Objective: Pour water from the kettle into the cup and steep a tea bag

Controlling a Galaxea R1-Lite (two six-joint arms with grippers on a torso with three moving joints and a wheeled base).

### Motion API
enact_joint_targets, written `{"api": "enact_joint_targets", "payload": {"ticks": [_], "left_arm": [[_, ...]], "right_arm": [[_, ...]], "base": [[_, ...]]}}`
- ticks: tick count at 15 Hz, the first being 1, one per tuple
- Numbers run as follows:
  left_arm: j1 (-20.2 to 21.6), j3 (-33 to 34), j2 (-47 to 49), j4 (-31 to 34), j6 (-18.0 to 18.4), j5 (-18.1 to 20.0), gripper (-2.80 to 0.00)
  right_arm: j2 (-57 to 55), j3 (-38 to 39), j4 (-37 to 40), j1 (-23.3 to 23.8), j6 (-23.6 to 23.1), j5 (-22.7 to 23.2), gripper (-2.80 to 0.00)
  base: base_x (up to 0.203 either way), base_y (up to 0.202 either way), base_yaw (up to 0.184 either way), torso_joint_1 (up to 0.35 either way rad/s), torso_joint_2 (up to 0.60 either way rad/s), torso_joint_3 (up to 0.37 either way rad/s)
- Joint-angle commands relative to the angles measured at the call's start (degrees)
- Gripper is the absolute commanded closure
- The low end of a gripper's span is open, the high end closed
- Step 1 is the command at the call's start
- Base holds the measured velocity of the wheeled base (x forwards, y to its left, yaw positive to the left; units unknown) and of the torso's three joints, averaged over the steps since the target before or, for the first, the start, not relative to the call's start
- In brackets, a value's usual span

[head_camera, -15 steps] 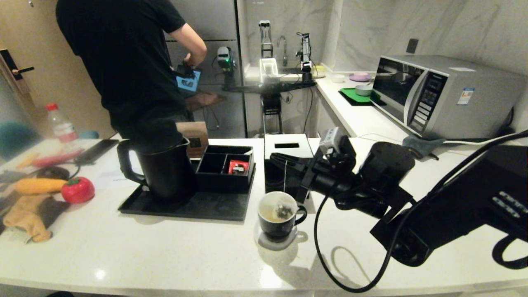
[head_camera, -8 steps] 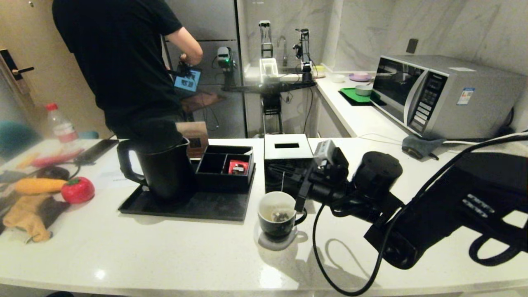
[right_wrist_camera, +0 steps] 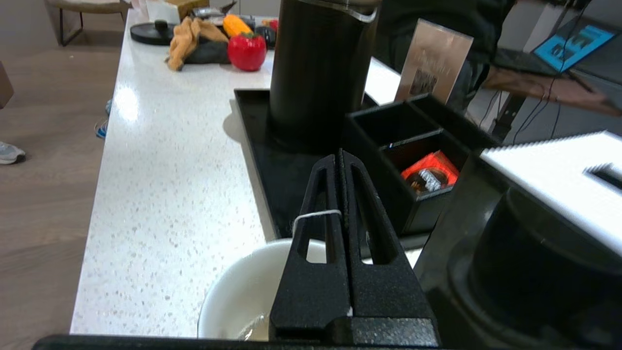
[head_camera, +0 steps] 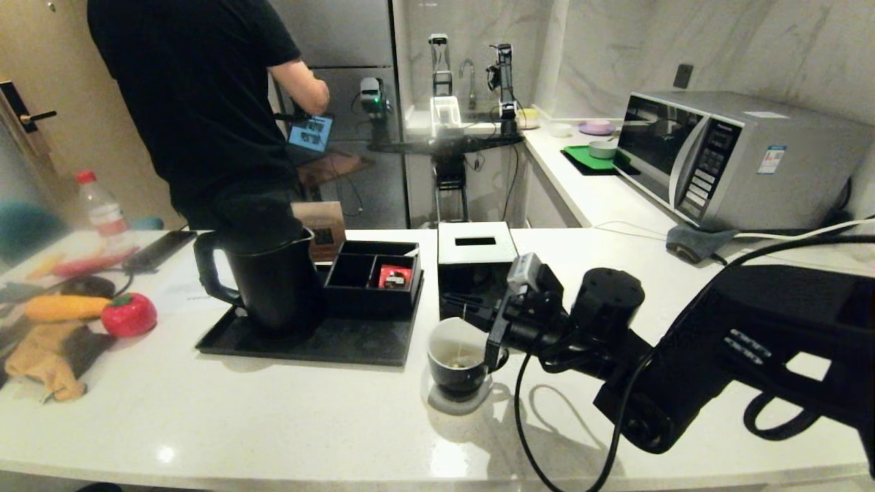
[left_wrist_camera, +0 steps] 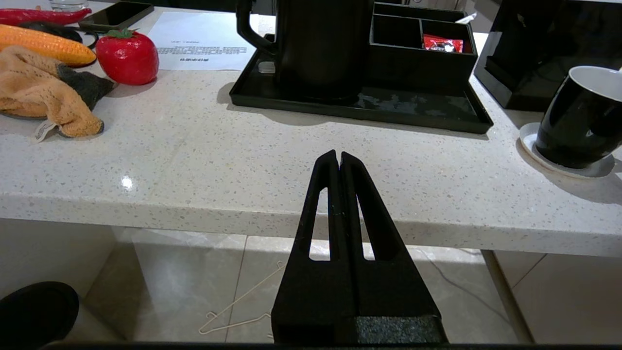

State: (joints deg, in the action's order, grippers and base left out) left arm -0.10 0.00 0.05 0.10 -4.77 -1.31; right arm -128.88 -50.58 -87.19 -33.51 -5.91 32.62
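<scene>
A: What has moved since a second ago?

B: The right gripper has come down, and now hangs right over the glossy black cup with the white inside. The pale tea bag that sat plainly in the cup then is now low inside it and hard to make out.

A: And the jaws?

B: Pressed fully together, with the thin white string pinched between them; a loop of it shows on one finger in the right wrist view. The string runs down from the jaws into the cup, directly beneath them.

A: Is there water?

B: Pale liquid shows at the cup's bottom; how much I cannot tell. The cup stands on a round white coaster on the speckled white table.

A: The kettle?

B: The tall matte black kettle with the loop handle stands on a flat black tray, well off to the left of the right jaws, beside the black divided box holding a small red packet.

A: The left gripper?

B: The left gripper is parked higher than the table top, jaws closed on nothing, the cup off to their right.
</scene>
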Motion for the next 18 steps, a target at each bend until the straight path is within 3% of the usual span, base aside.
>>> {"api": "enact_joint_targets", "payload": {"ticks": [1,18], "left_arm": [[0.01,0.00,-0.05,-0.01,-0.07,-0.01,0.00],[0.01,0.00,-0.05,-0.01,-0.16,-0.01,0.00]], "right_arm": [[-0.61,-0.10,-1.14,0.03,0.02,0.31,0.00],[7.95,-4.44,-0.35,1.78,1.57,0.43,0.00]], "base": [[0.000,0.000,0.000,0.000,0.00,0.000],[0.000,0.000,0.000,0.000,0.00,0.000]]}}
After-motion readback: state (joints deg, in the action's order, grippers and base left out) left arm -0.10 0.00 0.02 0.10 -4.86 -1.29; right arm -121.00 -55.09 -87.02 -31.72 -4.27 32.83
